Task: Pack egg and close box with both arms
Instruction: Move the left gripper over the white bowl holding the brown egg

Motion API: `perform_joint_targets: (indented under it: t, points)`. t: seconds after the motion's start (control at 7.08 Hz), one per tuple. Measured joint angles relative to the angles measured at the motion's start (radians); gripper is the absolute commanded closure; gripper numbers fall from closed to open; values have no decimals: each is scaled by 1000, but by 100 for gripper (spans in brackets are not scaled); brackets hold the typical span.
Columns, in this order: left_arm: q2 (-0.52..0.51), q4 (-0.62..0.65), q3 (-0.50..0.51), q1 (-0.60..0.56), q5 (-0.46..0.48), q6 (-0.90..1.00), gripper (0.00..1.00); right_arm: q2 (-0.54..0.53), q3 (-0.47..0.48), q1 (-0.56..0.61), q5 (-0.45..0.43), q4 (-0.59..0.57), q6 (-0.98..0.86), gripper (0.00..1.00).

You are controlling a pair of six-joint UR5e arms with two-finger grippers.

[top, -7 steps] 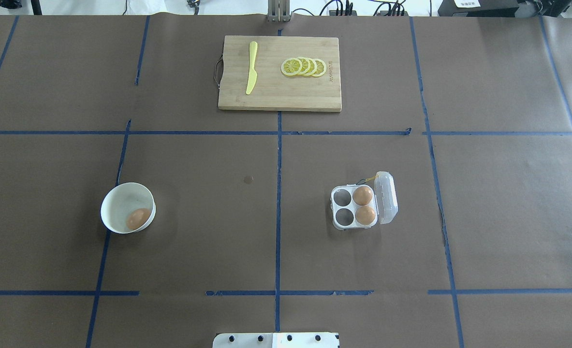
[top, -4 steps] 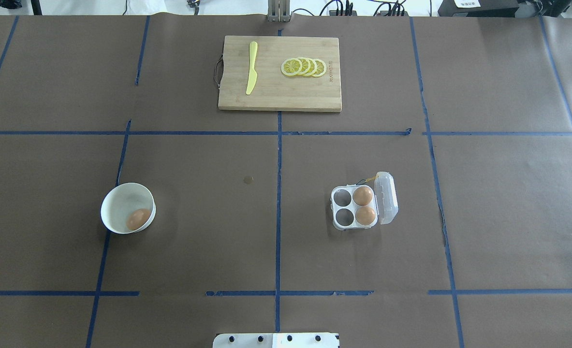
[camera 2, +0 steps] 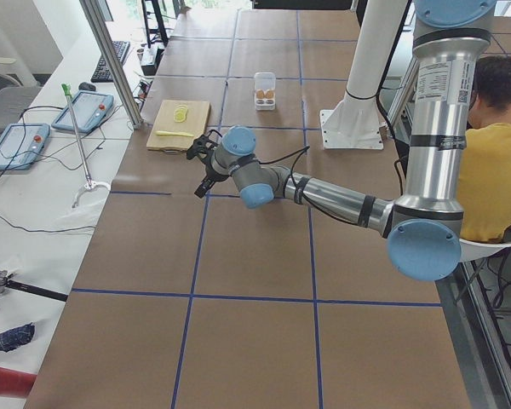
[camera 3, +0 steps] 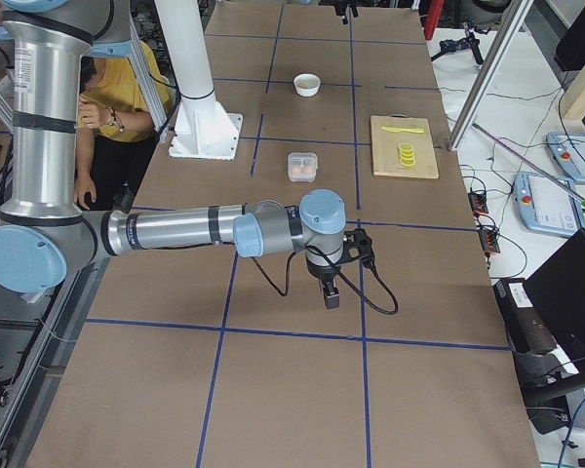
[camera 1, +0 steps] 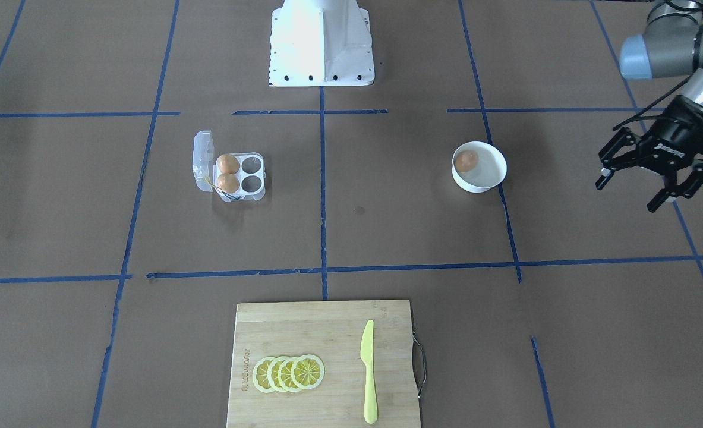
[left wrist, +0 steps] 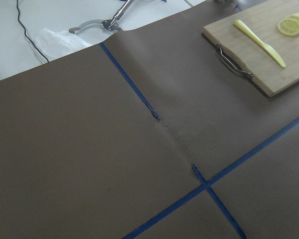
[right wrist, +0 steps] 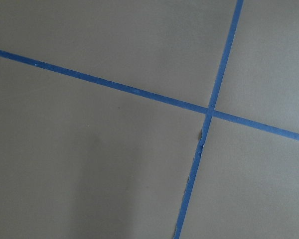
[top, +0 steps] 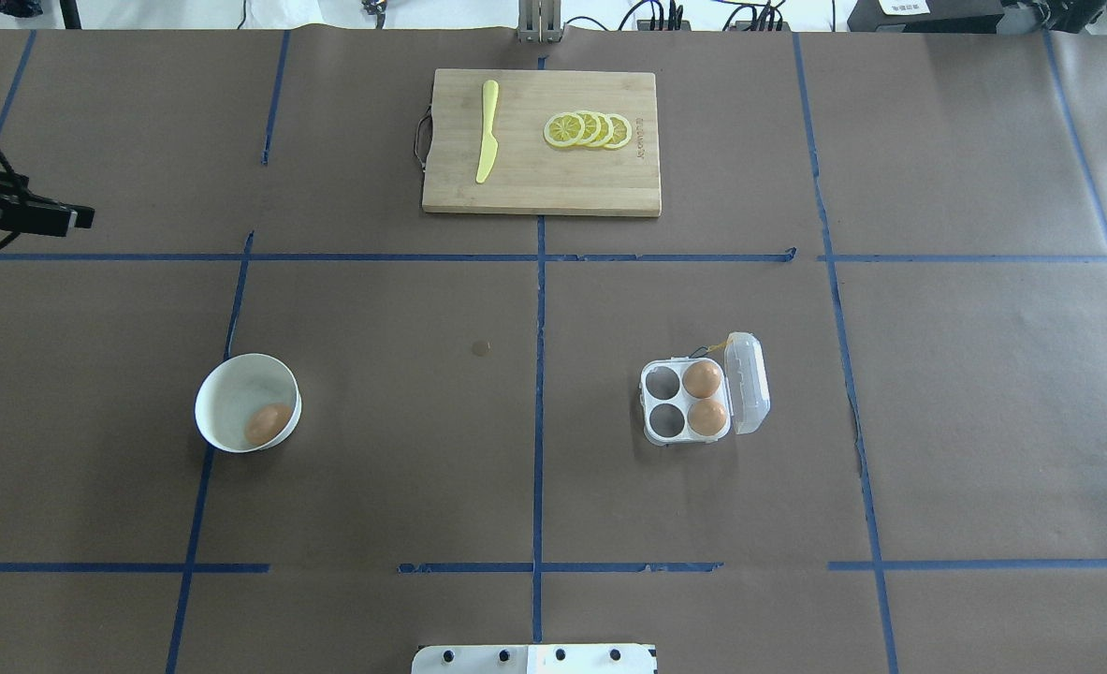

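One orange-brown egg (top: pixel 268 423) lies in a round white bowl (top: pixel 231 386) at the left of the table; it also shows in the front view (camera 1: pixel 466 160). The clear box (top: pixel 748 382) stands right of centre with its lid open; two eggs (top: pixel 702 379) fill its right cells and the two left cells are empty. My left gripper (camera 1: pixel 624 196) is open and empty, in the air well to the outer side of the bowl, and shows at the overhead view's left edge (top: pixel 38 213). My right gripper (camera 3: pixel 330 292) shows only in the exterior right view, far from the box; it is open.
A wooden cutting board (top: pixel 541 183) with a yellow knife (top: pixel 487 131) and lemon slices (top: pixel 589 129) lies at the far middle. The white pedestal (camera 1: pixel 321 41) stands at the robot's side. Blue tape lines cross the brown table cover.
My left gripper has come into the overhead view at its left edge; earlier no arm showed there. The egg, bowl and box have not moved.
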Motion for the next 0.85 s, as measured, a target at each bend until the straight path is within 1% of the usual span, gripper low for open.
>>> perform_joint_targets:
  t: [0.14,0.28,0.56,0.71,0.85]
  points:
    - [-1,71,-48,67,61,-39,15,0,0,0,0,0,0,0]
    - [-2,109,-76,131,100,-78,20,0,0,0,0,0,0,0]
    - [-9,128,-97,261,146,-161,21,2,-1,0,0,0,0,0]
    - [-11,129,-103,315,160,-183,31,4,-3,0,-1,0,0,0]
    - [-12,129,-105,353,167,-191,33,6,-5,0,-1,0,0,0]
